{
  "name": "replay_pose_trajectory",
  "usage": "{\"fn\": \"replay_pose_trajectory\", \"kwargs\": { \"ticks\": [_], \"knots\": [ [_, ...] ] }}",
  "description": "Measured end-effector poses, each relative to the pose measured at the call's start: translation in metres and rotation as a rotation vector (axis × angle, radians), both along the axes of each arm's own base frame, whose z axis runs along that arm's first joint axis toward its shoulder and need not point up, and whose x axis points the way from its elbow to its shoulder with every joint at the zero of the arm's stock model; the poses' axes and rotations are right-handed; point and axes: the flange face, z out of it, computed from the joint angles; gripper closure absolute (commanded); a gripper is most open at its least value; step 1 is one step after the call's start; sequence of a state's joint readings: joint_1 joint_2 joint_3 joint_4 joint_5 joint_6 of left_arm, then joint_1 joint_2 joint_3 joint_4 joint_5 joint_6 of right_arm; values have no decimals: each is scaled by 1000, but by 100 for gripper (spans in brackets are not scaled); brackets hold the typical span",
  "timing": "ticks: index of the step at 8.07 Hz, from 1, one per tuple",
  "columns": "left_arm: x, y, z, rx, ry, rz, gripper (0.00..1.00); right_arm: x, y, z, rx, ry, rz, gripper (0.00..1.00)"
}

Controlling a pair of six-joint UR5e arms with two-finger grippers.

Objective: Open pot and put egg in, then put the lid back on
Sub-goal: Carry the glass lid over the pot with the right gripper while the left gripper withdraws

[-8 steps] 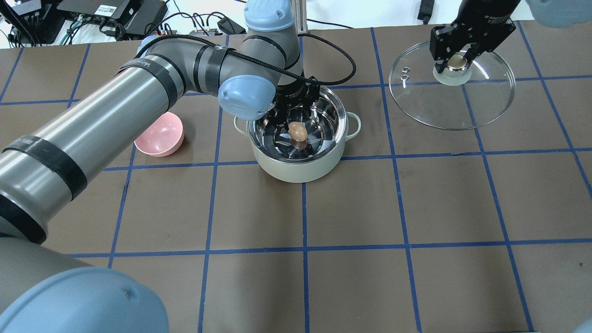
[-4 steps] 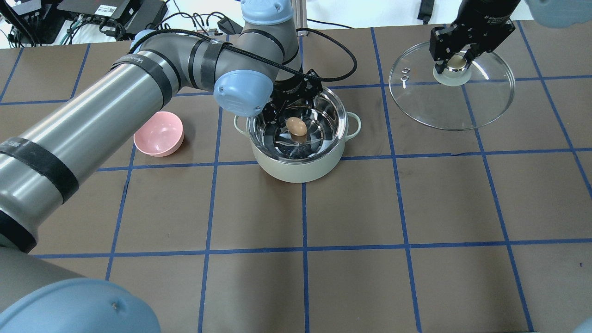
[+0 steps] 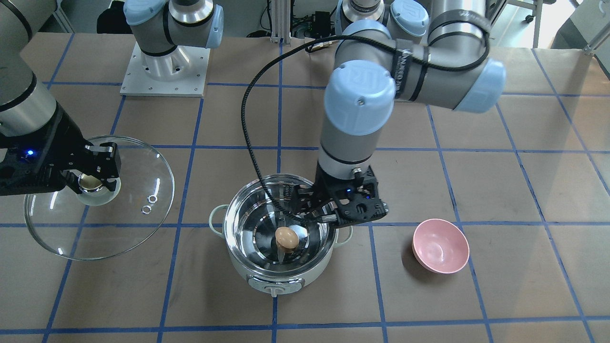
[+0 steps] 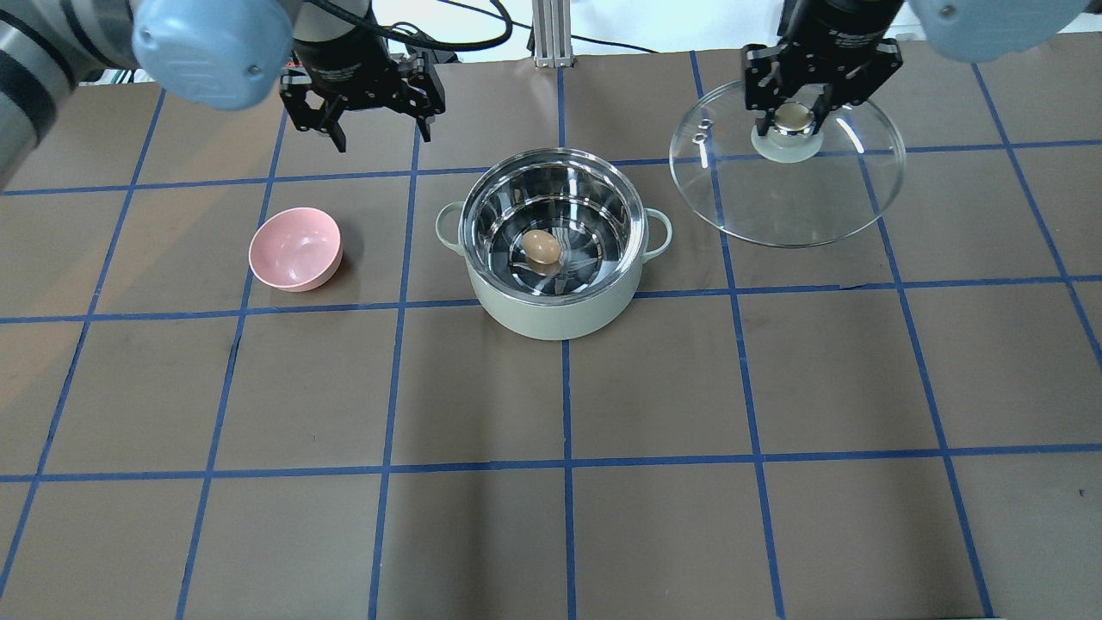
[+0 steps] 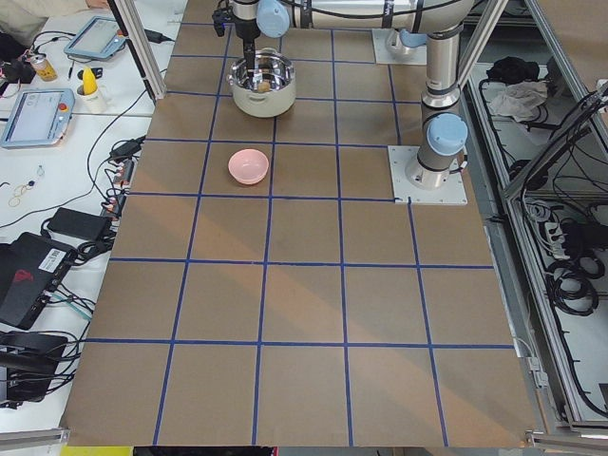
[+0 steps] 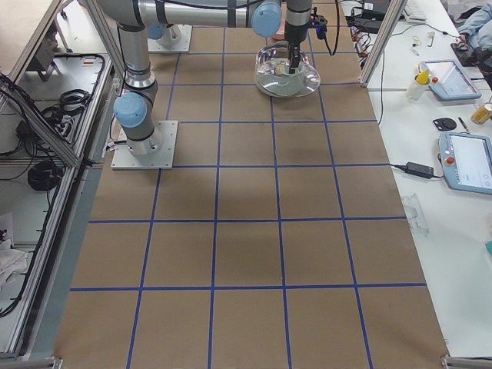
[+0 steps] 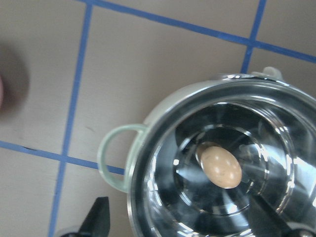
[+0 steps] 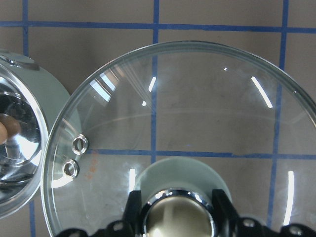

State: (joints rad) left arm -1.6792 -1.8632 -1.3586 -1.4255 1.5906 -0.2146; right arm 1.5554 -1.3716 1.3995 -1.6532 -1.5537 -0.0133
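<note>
The pot [image 4: 555, 319] stands uncovered at mid-table, mint-white with a shiny steel inside. The egg [image 4: 541, 247] lies on its bottom, also in the front view [image 3: 286, 237] and the left wrist view [image 7: 220, 166]. In the overhead view my left gripper [image 4: 383, 138] is open and empty, raised behind and to the left of the pot. My right gripper [image 4: 794, 116] is shut on the cream knob of the glass lid [image 4: 801, 198] and holds it just right of the pot. In the right wrist view the lid [image 8: 197, 98] nearly meets the pot's rim [image 8: 22, 163].
A small pink bowl [image 4: 295, 250] sits left of the pot, but right of it in the front view [image 3: 440, 246]. Cables and electronics lie beyond the table's far edge. The brown table [image 4: 568, 517] is marked with a blue tape grid.
My left gripper has left the pot and pulled up and back to the left, leaving the egg inside. My right gripper has carried the lid leftward, closer to the pot.
</note>
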Motion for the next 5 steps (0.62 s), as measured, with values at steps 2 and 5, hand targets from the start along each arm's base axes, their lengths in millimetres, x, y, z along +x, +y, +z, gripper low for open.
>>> {"fn": "replay_pose_trajectory", "kwargs": {
  "ticks": [2,5],
  "knots": [
    [25,14,29,5,-12,-95,0,65,1,-10,-23,-64,-31,100],
    [33,48,68,-15,-17,-118,0,166,-5,-49,-56,-190,-59,100]
  ]
}}
